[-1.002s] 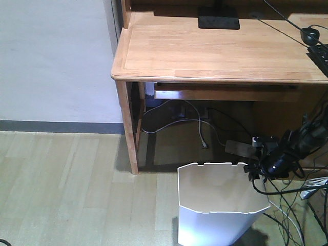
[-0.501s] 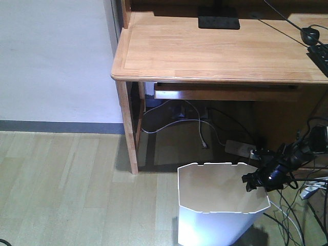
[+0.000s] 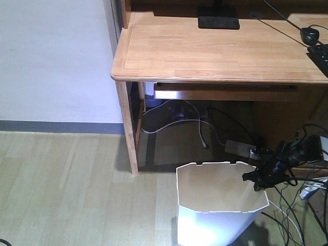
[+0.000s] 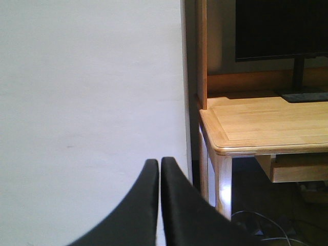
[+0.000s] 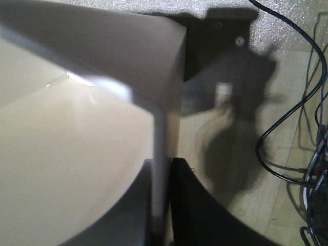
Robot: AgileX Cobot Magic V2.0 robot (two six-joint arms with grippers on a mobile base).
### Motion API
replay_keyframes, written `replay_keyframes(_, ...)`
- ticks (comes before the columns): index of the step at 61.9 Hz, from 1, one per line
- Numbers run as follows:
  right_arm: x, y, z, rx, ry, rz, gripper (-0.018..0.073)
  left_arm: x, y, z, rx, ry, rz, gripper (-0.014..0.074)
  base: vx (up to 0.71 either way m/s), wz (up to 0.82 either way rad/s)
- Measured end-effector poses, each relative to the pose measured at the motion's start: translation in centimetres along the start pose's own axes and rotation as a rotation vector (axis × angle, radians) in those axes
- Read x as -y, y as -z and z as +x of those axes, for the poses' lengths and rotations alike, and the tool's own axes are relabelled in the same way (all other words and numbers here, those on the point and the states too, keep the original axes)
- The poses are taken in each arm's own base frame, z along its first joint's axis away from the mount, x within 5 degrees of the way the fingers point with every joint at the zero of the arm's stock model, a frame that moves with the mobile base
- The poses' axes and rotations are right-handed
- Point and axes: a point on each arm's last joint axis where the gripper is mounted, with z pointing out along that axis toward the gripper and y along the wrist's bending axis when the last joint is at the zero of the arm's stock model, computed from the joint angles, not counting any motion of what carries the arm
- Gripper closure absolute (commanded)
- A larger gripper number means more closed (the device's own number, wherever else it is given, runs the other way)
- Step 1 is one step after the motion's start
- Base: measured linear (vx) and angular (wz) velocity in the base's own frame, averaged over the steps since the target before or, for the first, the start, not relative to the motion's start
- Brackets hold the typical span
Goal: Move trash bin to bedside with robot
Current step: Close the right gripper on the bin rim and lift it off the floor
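The right black claw (image 5: pixel 163 205) is clamped across one thin wall of the tall off-white faceted plastic trash bin (image 3: pixel 215 187), which stands on the pale plank floor (image 3: pixel 66 179) before the light wooden desk (image 3: pixel 205 51). The left claw (image 4: pixel 158 169) is closed and empty. So narrow a pinch may slip — or the loose black cables (image 5: pixel 258 151) could snag the bin when it is dragged.

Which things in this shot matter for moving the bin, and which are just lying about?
For the job:
trash bin
right pincer, shut on its rim

Lying about:
desk
monitor base
mouse
keyboard
power strip
cables
left pincer, shut and empty
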Motion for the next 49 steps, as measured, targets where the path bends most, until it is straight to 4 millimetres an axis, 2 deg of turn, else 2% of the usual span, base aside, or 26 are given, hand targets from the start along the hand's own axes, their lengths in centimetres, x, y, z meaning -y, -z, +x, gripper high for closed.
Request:
replay_keyframes(22,-0.2,0.2,-0.2,0.012,0.006,-0.029,0.0566,0.0,0.0,0.0,0.000,0.000,0.000,0.0603,0.00,0.00)
replay_keyframes(35,-1.4,0.7,1.3,0.069,0.043,-0.136,0.0564,0.0,0.0,0.0,0.000,0.000,0.000,0.0603,0.00,0.00)
replay_keyframes(42,-1.4,1.7,2.3,0.117,0.038,-0.208,0.0564,0.0,0.0,0.0,0.000,0.000,0.000,0.0603,0.00,0.00)
replay_keyframes(49,-1.4,4.1,3.0,0.174,0.041,-0.296,0.0564,0.0,0.0,0.0,0.000,0.000,0.000,0.0603,0.00,0.00)
